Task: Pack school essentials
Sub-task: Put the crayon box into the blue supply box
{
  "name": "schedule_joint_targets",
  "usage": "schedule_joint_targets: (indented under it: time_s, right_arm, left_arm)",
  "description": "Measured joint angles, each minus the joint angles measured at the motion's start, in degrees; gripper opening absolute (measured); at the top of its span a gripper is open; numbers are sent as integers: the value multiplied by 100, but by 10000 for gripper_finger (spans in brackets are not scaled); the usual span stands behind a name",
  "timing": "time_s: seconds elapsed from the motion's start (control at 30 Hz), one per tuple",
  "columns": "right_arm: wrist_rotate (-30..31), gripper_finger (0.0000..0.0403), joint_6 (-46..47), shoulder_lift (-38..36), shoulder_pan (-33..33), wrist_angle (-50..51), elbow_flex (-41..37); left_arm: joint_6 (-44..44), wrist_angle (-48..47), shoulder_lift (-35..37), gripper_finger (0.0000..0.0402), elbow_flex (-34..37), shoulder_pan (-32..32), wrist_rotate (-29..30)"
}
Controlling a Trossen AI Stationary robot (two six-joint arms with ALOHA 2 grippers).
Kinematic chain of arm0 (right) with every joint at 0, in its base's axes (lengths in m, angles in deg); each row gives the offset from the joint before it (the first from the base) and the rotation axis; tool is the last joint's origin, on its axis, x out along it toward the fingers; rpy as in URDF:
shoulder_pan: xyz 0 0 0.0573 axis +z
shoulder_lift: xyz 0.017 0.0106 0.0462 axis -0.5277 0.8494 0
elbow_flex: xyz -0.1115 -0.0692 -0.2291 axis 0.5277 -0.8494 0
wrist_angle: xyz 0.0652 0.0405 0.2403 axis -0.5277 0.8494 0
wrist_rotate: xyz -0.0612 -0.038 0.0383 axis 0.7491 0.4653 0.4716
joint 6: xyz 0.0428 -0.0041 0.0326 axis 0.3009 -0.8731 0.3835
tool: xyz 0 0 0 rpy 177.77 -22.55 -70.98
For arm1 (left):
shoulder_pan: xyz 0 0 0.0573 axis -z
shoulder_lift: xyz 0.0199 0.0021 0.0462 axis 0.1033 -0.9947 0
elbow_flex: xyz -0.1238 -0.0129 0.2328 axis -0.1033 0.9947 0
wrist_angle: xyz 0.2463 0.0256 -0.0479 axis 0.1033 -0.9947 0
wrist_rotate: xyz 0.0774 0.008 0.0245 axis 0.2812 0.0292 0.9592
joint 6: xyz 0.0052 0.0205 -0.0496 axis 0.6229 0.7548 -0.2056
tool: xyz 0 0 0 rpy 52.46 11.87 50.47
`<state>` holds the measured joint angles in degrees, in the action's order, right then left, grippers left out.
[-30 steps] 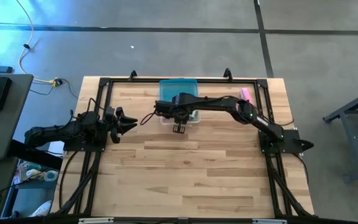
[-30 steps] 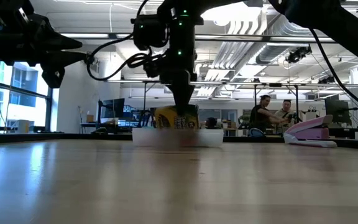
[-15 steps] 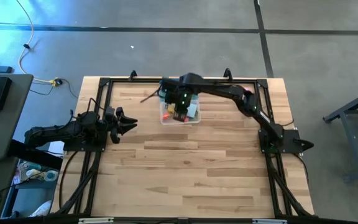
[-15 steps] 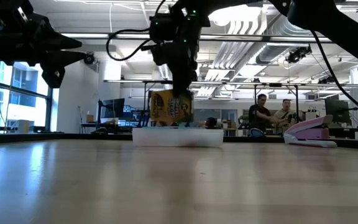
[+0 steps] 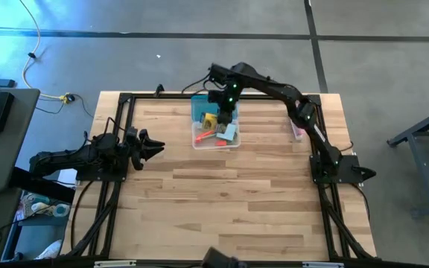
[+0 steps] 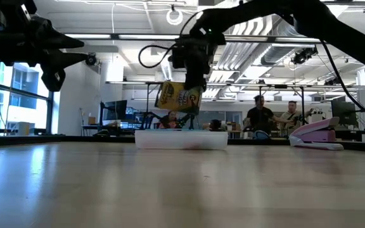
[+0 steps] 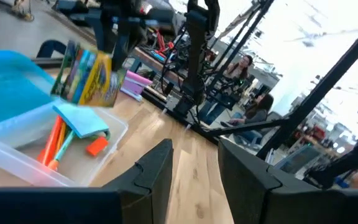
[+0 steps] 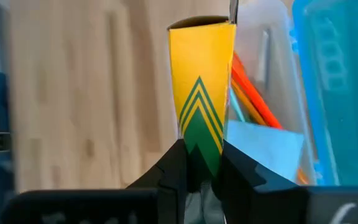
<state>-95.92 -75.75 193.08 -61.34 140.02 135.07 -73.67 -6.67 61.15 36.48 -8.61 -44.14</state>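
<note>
A yellow-green box with colourful print [image 5: 211, 121] [image 6: 178, 98] [image 7: 86, 74] [image 8: 201, 87] hangs in my right gripper [image 5: 226, 112] [image 6: 192, 81] [image 8: 197, 167], which is shut on it above a clear plastic container [image 5: 216, 145] [image 6: 181, 139] [image 7: 17, 158]. In the container lie orange-red pens [image 7: 55, 142], a light-blue notepad [image 5: 230, 133] [image 7: 79, 119] and a small red eraser [image 7: 96, 146]. My left gripper [image 5: 151, 147] [image 7: 194, 165] waits open near the table's left edge. The scissors do not show. My right gripper pinches the box's upper end [image 8: 199, 146] between its two fingers, coming from above and pointing down. One finger lies on each broad face, and the narrow chevron side [image 8: 201, 93] faces the wrist camera. The box hangs tilted below the fingers, clear of the container.
A blue lid [image 5: 199, 104] [image 7: 5, 68] [image 8: 334, 93] lies at the container's far side. A pink stapler-like item [image 5: 296, 130] [image 6: 315, 135] sits near the table's right edge. Bare wood spreads over the near half. People stand in the room beyond.
My right gripper has risen and moved toward the table's far edge, carrying the box. The box stood low at the container's near side; now it hangs higher, tilted, over the container's far part.
</note>
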Motion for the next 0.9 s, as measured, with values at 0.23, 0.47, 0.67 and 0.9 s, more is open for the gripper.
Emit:
schedule_joint_targets:
  time_s: [0.23,0.47,0.67,0.9]
  right_arm:
    - [-718,57,-373,0,-225,-183,-662]
    - [-998,57,-720,0,-236,-205,-1282]
    - [-806,57,-731,0,-236,-343,-1600]
    - [-656,90,-729,0,-195,-411,-1674]
  left_arm:
    - [-472,-1,0,117,0,2,0]
    - [-486,-1,0,117,0,2,0]
    - [-515,-1,0,117,0,1,0]
    - [-620,-1,0,117,0,0,0]
